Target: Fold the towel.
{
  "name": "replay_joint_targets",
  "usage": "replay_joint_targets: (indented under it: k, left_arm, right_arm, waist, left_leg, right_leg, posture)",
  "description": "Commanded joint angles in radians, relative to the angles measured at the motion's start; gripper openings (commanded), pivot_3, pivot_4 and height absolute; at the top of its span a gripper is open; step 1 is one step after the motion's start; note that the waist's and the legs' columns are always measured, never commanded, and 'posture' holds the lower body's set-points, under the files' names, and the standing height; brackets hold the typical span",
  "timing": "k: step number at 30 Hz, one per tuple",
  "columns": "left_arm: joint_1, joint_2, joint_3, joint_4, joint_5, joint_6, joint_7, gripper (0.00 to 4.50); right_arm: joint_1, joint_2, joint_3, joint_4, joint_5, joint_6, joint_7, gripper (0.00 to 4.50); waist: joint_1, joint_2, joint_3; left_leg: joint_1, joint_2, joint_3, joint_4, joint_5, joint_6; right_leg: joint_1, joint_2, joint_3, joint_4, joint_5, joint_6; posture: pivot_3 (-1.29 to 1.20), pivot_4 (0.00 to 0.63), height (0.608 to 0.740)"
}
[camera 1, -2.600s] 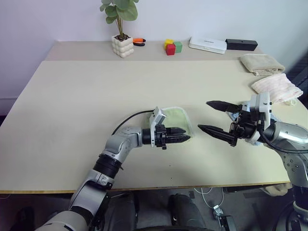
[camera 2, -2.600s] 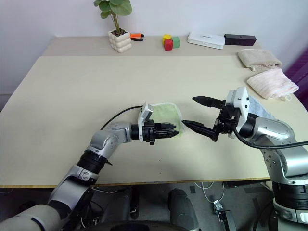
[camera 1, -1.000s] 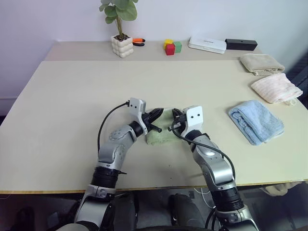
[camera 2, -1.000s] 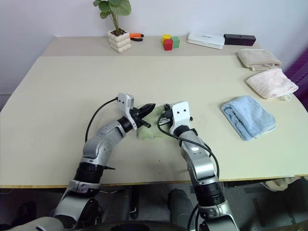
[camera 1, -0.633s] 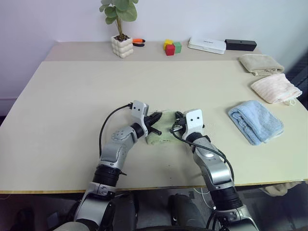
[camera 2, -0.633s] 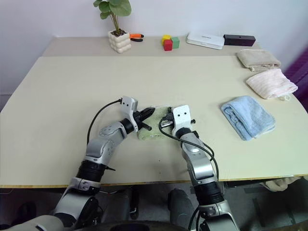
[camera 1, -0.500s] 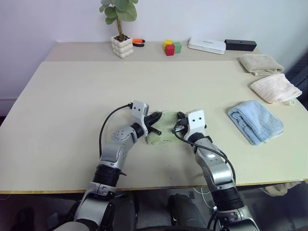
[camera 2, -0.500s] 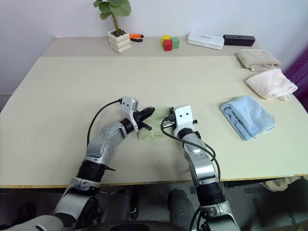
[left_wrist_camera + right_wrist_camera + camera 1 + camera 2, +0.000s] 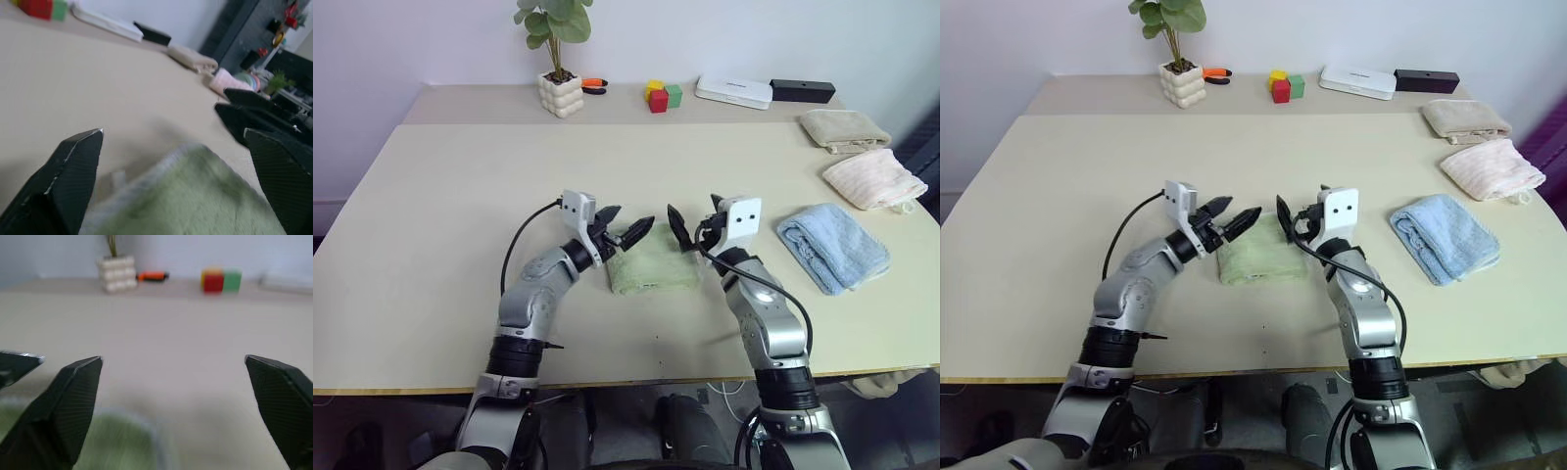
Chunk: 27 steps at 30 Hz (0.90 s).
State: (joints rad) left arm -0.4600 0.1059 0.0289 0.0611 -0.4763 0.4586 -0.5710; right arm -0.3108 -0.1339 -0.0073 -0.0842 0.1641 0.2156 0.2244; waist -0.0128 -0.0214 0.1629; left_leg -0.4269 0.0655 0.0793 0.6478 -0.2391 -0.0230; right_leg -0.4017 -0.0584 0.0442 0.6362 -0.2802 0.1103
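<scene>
So the towel (image 9: 652,263) is sitting folded up into a compact light green pad near the middle of the beige table (image 9: 460,206), closer to the front edge than the back. It's a slightly oblong rectangle, and its longer side runs roughly left to right in front of the robot; the near edge looks thicker, like stacked layers. Both grippers are up off it with nothing in them. The left gripper (image 9: 624,226) hangs over the towel's far left corner with its two black fingers spread wide, pointing toward the right one. The right gripper (image 9: 694,224) is just off the far right corner, fingers also splayed wide, aimed back toward the left one, so the tips nearly face each other above the towel's far edge. From the left wrist camera you can see fuzzy green terry right below the fingers. Off to the robot's right there's a crumpled light blue cloth (image 9: 832,246), and further back a pink folded towel (image 9: 873,178) and a beige folded towel (image 9: 845,128). Along the back: a potted plant (image 9: 558,54), coloured blocks (image 9: 662,95), a white box (image 9: 734,92), and a black box (image 9: 803,91).
</scene>
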Motion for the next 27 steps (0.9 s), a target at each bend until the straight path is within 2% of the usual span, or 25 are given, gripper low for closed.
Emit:
replay_joint_targets:
  k: [1, 6, 11, 15, 19, 23, 27]
  left_arm:
    - [-0.025, 0.023, 0.039, -0.099, -0.096, 0.065, -0.03, 4.47]
    - [-0.013, 0.137, 0.105, -0.177, -0.223, 0.244, -0.051, 4.47]
    - [0.027, 0.294, 0.239, -0.17, -0.437, 0.519, -0.065, 4.47]
    - [0.051, 0.373, 0.29, -0.102, -0.56, 0.717, -0.079, 4.47]
    - [0.04, 0.356, 0.325, 0.008, -0.61, 0.824, -0.028, 4.47]
    - [-0.004, 0.314, 0.345, 0.091, -0.638, 0.915, 0.032, 4.47]
    - [-0.018, 0.271, 0.318, 0.085, -0.653, 0.991, 0.053, 4.47]
  right_arm:
    - [-0.029, -0.023, -0.005, -0.051, -0.004, -0.011, 0.017, 4.49]
    - [-0.062, -0.081, -0.053, -0.069, 0.125, 0.068, 0.139, 4.49]
    - [-0.031, -0.249, -0.075, -0.184, 0.29, 0.13, 0.397, 4.49]
    - [0.013, -0.368, -0.082, -0.238, 0.334, 0.118, 0.546, 4.49]
    - [0.065, -0.45, -0.053, -0.231, 0.304, 0.069, 0.66, 4.49]
    - [0.042, -0.428, -0.049, -0.215, 0.308, 0.077, 0.635, 4.49]
    - [0.037, -0.41, -0.03, -0.218, 0.288, 0.071, 0.617, 4.49]
  waist:
    - [-0.001, 0.0, 0.0]
    - [-0.002, 0.0, 0.0]
    - [-0.004, 0.001, 0.001]
    - [0.0, 0.0, 0.001]
    - [0.001, 0.0, 0.002]
    - [-0.001, -0.001, 0.002]
    - [0.0, -0.001, 0.002]
  left_leg:
    - [0.0, 0.0, 0.0, 0.0, 0.0, 0.0]
    - [0.0, 0.0, 0.0, 0.0, 0.0, 0.0]
    - [0.0, 0.001, 0.0, 0.0, 0.0, 0.0]
    - [0.0, 0.001, -0.001, -0.001, 0.0, 0.0]
    - [0.0, 0.0, -0.001, 0.0, 0.0, 0.0]
    - [0.001, 0.0, -0.001, 0.001, 0.0, 0.0]
    - [0.0, 0.0, -0.001, 0.0, 0.0, -0.001]
  right_leg:
    - [0.0, 0.0, 0.0, 0.0, 0.0, 0.0]
    - [0.0, 0.0, 0.0, 0.001, 0.0, 0.0]
    - [-0.001, 0.0, 0.0, 0.001, 0.0, 0.001]
    - [-0.001, 0.0, -0.001, 0.002, -0.001, 0.002]
    - [0.0, 0.0, -0.001, 0.002, -0.001, 0.001]
    - [-0.001, 0.0, -0.001, 0.003, -0.001, 0.001]
    - [-0.001, 0.0, -0.001, 0.003, -0.001, 0.001]
  posture:
    - [0.0, 0.15, 0.735]
    - [0.0, 0.15, 0.735]
    - [0.0, 0.15, 0.735]
    - [0.0, 0.15, 0.735]
    - [0.0, 0.15, 0.735]
    - [0.0, 0.15, 0.735]
    - [0.0, 0.15, 0.735]
